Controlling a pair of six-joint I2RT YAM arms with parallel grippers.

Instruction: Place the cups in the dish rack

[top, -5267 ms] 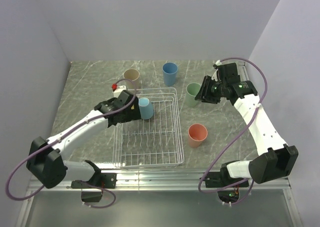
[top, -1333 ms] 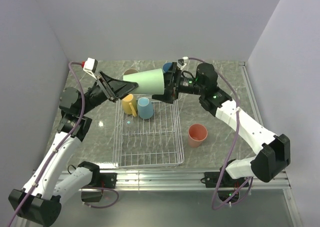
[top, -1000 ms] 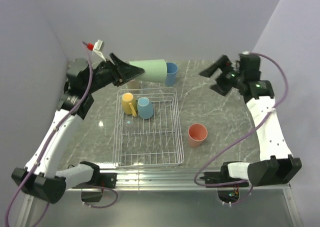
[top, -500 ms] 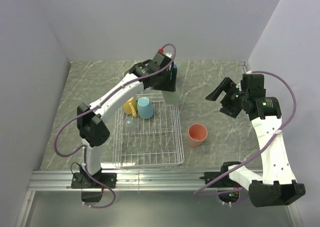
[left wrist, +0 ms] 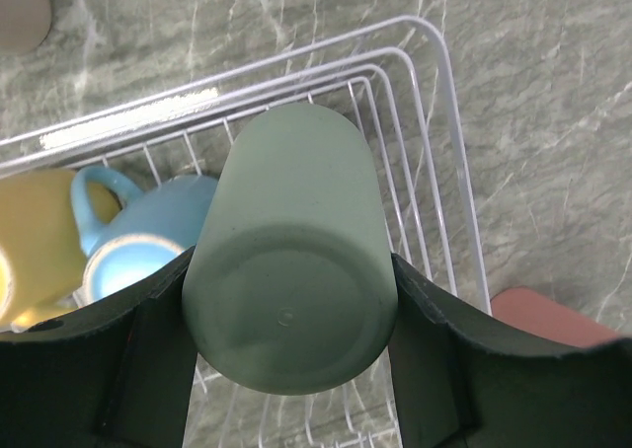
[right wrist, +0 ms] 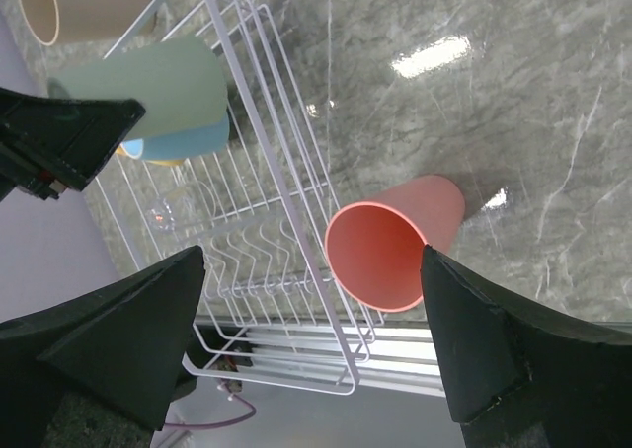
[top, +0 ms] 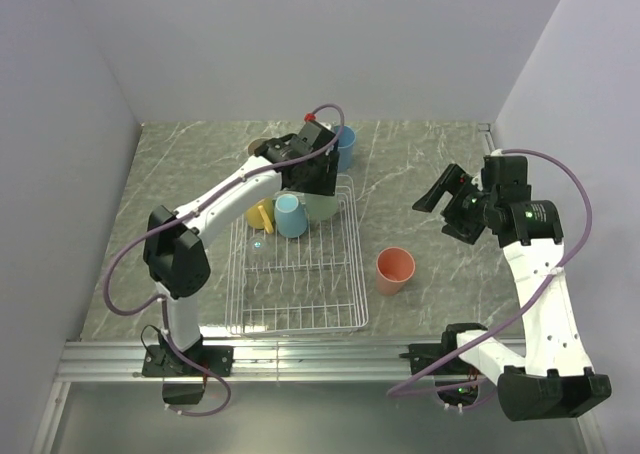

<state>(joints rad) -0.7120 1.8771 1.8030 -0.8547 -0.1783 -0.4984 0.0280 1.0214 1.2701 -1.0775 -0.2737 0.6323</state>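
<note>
My left gripper is shut on a green cup over the back right corner of the white wire dish rack. In the left wrist view the green cup shows its base, clamped between both fingers, mouth pointing down at the rack. A yellow mug and a light-blue mug lie inside the rack. A salmon cup stands on the table right of the rack. My right gripper hangs open and empty above the table, the salmon cup below it.
A blue cup and a beige cup, mostly hidden by the left arm, stand behind the rack. The beige cup also shows in the right wrist view. Grey walls close the table at the back and on both sides.
The left gripper has carried the green cup over the rack's back right corner. The right arm has moved aside and opened its gripper.
</note>
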